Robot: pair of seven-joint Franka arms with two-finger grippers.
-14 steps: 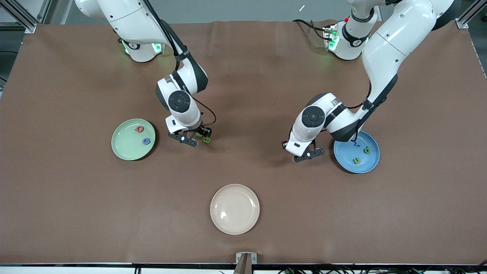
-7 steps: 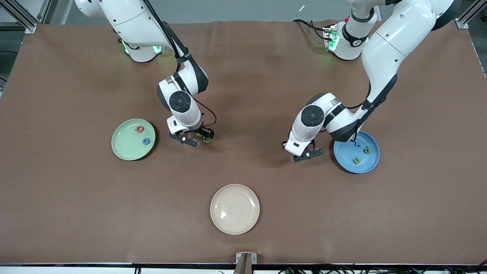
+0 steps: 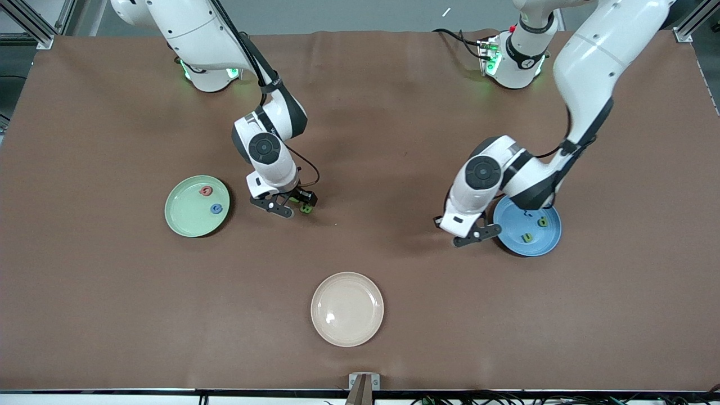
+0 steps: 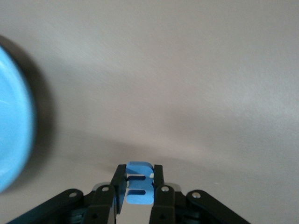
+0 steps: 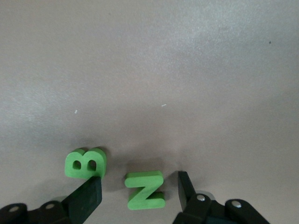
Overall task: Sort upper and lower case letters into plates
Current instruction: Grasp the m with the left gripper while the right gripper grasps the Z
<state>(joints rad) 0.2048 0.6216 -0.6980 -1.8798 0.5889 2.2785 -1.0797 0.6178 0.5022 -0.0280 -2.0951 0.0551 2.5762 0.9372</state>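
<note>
My left gripper (image 4: 139,170) is shut on a blue lower case m (image 4: 139,186). It hangs over bare table just beside the blue plate (image 3: 543,243), and the front view shows that gripper (image 3: 471,236) near the rim. In that plate lie a green u (image 3: 527,238) and a green p (image 3: 542,222). My right gripper (image 5: 139,179) is low and open, its fingers on either side of the green N (image 5: 145,191). The green B (image 5: 84,163) lies just outside one finger. The mint green plate (image 3: 185,224) holds a red Q (image 3: 206,191) and a blue G (image 3: 216,209).
A cream-white round plate (image 3: 354,309) sits nearer the front camera, about midway between the two arms. The brown cloth table (image 3: 112,292) stretches wide around the plates. The blue plate's edge (image 4: 14,140) shows in the left wrist view.
My left gripper has shut on the blue m and moved with it toward the blue plate. The right gripper has stayed open over the green letters and barely shifted.
</note>
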